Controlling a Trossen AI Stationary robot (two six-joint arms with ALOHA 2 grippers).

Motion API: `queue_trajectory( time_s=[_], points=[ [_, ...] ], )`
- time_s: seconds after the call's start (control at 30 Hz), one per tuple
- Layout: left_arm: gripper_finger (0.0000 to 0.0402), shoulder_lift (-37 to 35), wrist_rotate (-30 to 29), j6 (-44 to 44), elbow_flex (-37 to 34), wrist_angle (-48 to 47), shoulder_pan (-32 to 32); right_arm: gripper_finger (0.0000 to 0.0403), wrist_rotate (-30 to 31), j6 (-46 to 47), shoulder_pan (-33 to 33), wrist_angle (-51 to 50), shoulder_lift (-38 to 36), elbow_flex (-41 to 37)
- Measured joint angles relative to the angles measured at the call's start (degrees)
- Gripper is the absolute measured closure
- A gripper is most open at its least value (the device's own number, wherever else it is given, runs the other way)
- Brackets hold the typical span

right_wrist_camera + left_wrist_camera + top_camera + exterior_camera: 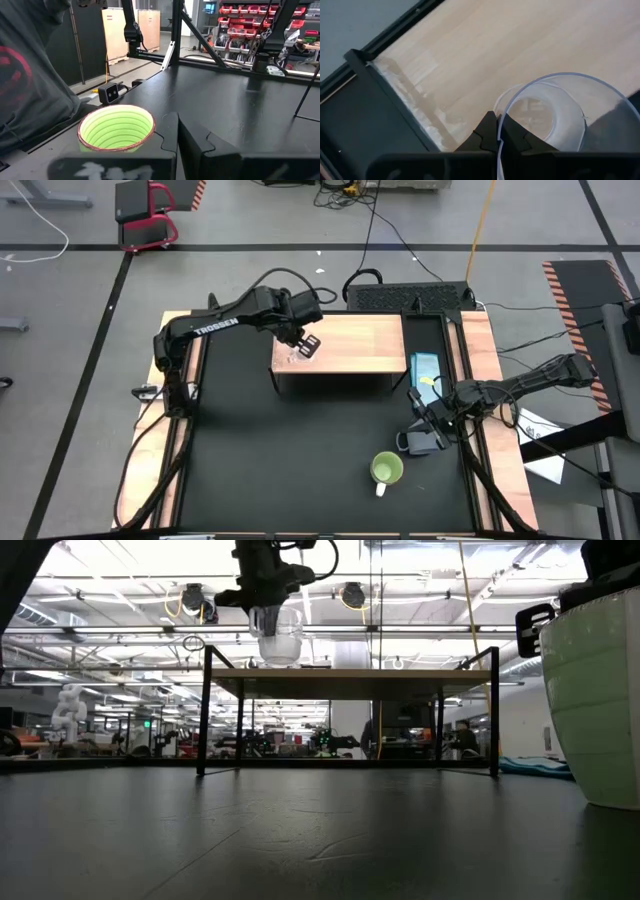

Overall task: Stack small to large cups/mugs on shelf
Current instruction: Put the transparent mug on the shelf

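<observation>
Cups are what we are watching here. In the high view the left gripper is hanging over the left end of the shelf, a light-wood board sitting just above the frame's centre, and it is pinching the small clear glass cup by its rim. In the left wrist view we are seeing the dark fingertips pressed together on the glass wall, one inside and one outside, with the cup over the pale board near its black edge rail. In the low view the glass is hanging from the gripper in the upper left part of the frame; we cannot tell whether its base is touching the board.

In the high view the lime-green mug is standing on the black table in the lower right part of the frame, white handle pointing toward the bottom edge. The right gripper is waiting just above and to the right of it, fingers pressed together and holding nothing. In the right wrist view the green mug is showing at lower left, beside the closed fingers. A grey-blue shape is lying under the right gripper; we cannot make out what it is.
</observation>
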Motion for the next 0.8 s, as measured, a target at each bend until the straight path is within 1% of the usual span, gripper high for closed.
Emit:
queue_trajectory(
  time_s=[0.23, 0.8],
  points=[
    [0.0401, 0.0, -2.1, -2.0, 0.0, -1.1, 0.0, 0.0403, 0.0, 0.0, 0.0, -0.2, 0.0, 0.0],
    [0.0401, 0.0, -2.1, -5.6, 0.0, -1.6, -0.1, 0.0403, 0.0, 0.9, 0.0, -1.2, 0.0, 0.0]
  ],
)
